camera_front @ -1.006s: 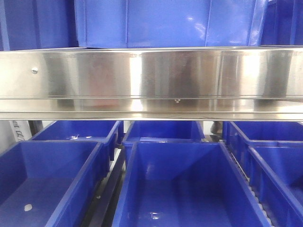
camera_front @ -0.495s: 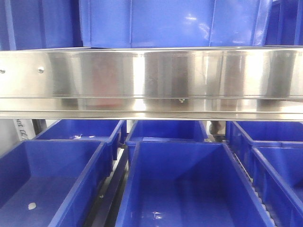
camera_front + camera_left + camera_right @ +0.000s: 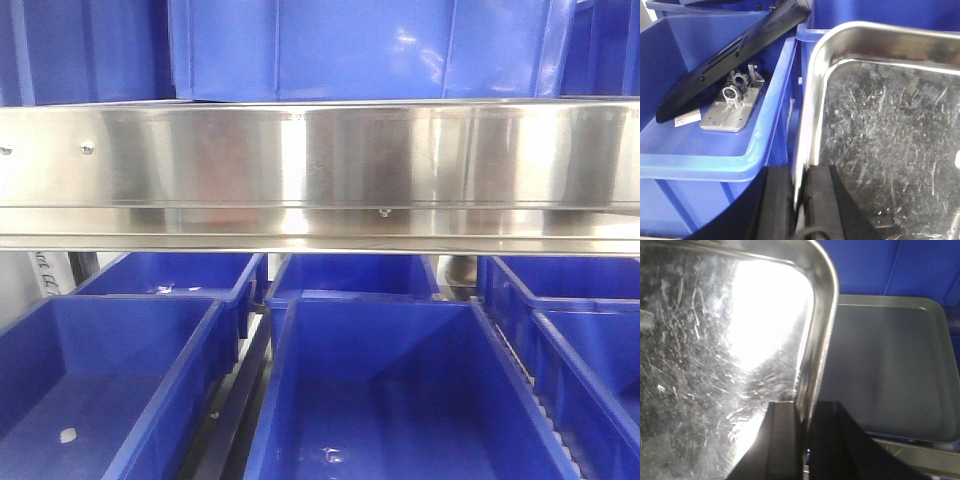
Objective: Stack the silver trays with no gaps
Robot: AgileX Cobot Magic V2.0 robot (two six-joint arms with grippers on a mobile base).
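Left end effector (image 3: 799, 207) and right end effector (image 3: 805, 440) clamp opposite rims of one scratched shallow silver steel tray (image 3: 890, 140); a second dull-grey steel tray (image 3: 885, 365) lies nearby, not yet stacked.

Blue bins (image 3: 380, 390), shiny shelf rail (image 3: 320, 170)

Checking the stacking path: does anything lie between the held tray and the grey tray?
Nothing visible. The left gripper and right gripper clamp the scratched tray by its rims; the grey tray looks bare.

Shiny steel shelf rail (image 3: 320, 170) across frame middle, screws (image 3: 87, 148) at left, glare patches on face. Rows of blue plastic bins (image 3: 390, 400) below; upper bins (image 3: 360, 50) along top edge.
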